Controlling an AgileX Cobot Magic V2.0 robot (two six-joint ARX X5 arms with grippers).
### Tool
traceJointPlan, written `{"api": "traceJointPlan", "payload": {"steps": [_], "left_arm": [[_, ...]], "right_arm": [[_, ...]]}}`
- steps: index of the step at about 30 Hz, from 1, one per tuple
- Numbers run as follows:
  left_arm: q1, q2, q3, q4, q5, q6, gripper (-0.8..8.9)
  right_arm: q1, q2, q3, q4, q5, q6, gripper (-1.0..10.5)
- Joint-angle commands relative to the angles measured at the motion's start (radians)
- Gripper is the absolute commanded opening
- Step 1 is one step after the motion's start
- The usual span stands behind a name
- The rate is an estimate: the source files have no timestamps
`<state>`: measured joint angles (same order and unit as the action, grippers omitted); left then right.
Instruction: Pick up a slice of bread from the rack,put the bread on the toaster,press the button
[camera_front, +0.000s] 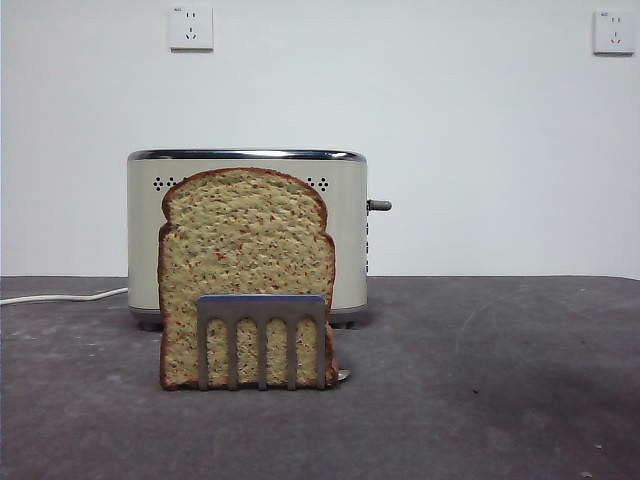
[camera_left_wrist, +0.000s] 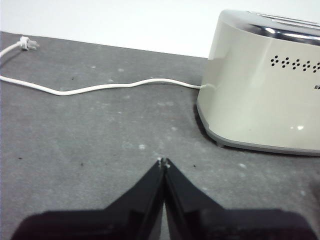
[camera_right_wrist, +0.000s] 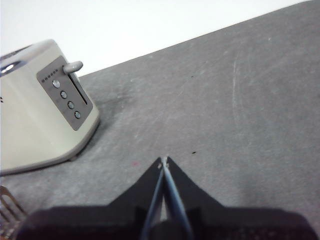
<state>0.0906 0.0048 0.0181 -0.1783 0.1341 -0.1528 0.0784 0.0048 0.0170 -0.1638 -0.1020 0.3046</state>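
Note:
The slice of bread (camera_front: 245, 265) stands upright in the small metal rack (camera_front: 262, 335) at the front middle of the table. The cream toaster (camera_front: 345, 230) stands right behind it, and the dark lever button (camera_front: 379, 205) sticks out of its right narrow side. Neither arm shows in the front view. My left gripper (camera_left_wrist: 163, 161) is shut and empty above the mat beside the toaster (camera_left_wrist: 255, 95). My right gripper (camera_right_wrist: 164, 160) is shut and empty above the mat, off the toaster's button (camera_right_wrist: 74, 66) side. A corner of the rack (camera_right_wrist: 10, 207) shows in the right wrist view.
The toaster's white power cord (camera_left_wrist: 100, 86) runs across the grey mat to a loose plug (camera_left_wrist: 27, 44); it also shows in the front view (camera_front: 60, 296). Two wall sockets (camera_front: 191, 28) sit on the white wall behind.

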Motion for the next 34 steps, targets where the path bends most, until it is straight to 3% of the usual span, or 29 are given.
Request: {"api": "traceJointPlan", "payload": {"steps": [1,5,16,19,25,34], "left_arm": [[0.002,-0.003,-0.010,-0.002,0.029,-0.063,-0.07],[0.002,-0.002,0.021,-0.003,0.123,-0.101,-0.08],[0.002,0.056,0.250,-0.068,0.215,-0.158,-0.08],[0.002,0.108,0.332,-0.099,0.262,-0.149,-0.08],[0.002,0.262,0.519,-0.204,0.435,-0.047,-0.08],[-0.005,0.468,0.813,-0.501,0.664,0.240,-0.08]], "right_arm": [[0.002,-0.004,-0.007,0.003,-0.004,0.069,0.0],[0.002,-0.003,0.020,0.002,-0.003,0.135,-0.1],[0.002,0.156,0.251,-0.021,-0.009,0.128,-0.1],[0.002,0.245,0.355,-0.067,-0.061,0.067,-0.1],[0.002,0.433,0.589,-0.231,-0.206,-0.075,-0.1],[0.002,0.691,0.950,-0.648,-0.457,-0.378,-0.1]]}}
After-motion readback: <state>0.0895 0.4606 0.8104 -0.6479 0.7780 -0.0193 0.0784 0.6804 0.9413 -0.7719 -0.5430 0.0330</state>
